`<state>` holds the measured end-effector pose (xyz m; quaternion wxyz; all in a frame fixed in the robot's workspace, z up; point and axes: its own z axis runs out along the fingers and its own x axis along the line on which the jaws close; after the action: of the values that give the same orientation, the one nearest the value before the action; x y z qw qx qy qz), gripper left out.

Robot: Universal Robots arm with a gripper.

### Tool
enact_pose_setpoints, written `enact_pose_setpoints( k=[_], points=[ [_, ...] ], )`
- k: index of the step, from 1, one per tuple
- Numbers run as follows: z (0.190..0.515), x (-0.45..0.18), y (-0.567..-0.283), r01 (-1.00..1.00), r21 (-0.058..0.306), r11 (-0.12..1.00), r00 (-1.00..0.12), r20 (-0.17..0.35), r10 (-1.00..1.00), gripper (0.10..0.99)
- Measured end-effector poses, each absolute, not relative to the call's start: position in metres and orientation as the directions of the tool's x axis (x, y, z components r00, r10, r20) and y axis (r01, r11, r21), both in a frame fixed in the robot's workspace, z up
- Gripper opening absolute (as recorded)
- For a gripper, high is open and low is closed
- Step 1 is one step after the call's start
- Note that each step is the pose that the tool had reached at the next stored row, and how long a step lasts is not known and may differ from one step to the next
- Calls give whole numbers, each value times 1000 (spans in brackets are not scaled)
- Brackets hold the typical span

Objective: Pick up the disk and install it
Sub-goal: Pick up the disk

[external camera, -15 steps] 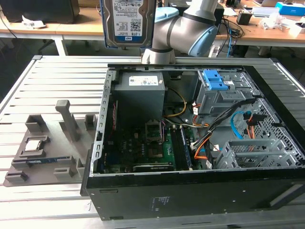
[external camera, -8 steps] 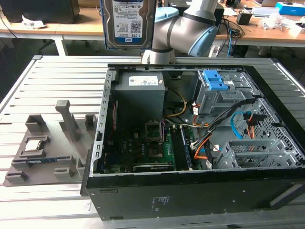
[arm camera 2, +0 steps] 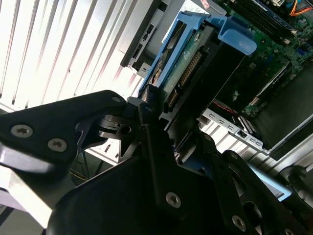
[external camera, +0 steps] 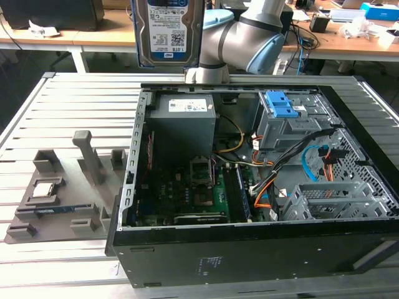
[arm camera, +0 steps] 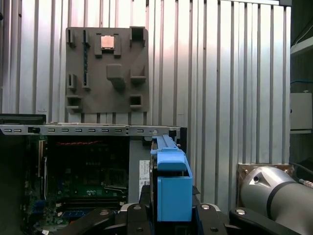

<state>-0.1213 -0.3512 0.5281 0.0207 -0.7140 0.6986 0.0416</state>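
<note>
— On the exterior view's left, what lies on the slatted metal desk (external camera: 25, 124)?
— A grey moulded tray (external camera: 65, 194). Right of it, jaws clamp the silver-grey rectangular blue-railed disk (external camera: 167, 31), held high over the far edge of the open black computer case (external camera: 249, 255).

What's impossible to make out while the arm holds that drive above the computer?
- disk: top cut off by the exterior view's upper edge.
- gripper: in the first wrist view, its grip is covered by the disk's blue rail.
- cage with blue latch: inside hidden by its own walls, exterior view.
- chip on the grey tray: too small for detail.
</note>
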Motion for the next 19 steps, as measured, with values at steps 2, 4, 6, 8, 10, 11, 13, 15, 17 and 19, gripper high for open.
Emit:
enact_pose_setpoints(
  k=[2, 4, 6, 8, 10, 11, 13, 15, 17, 19],
  points=[
    [527, -121, -351, -999, 29, -23, 21, -88, -996, 365],
    [527, -121, -351, -999, 29, -23, 21, -87, -996, 365],
    [526, -121, -351, -999, 29, -23, 21, -85, -996, 365],
    [525, -121, -351, -999, 29, -23, 21, -84, -996, 365],
    [524, -121, -351, -999, 29, -23, 21, -83, -996, 365],
    [524, -121, -351, -999, 29, -23, 21, -83, -996, 365],
    [523, -121, -351, -999, 29, -23, 21, -82, -996, 365],
    [522, -120, -351, -999, 29, -23, 21, -81, -996, 365],
    [521, -120, -351, -999, 29, -23, 21, -80, -997, 365],
    [520, -120, -351, -999, 29, -23, 21, -79, -997, 365]
  ],
)
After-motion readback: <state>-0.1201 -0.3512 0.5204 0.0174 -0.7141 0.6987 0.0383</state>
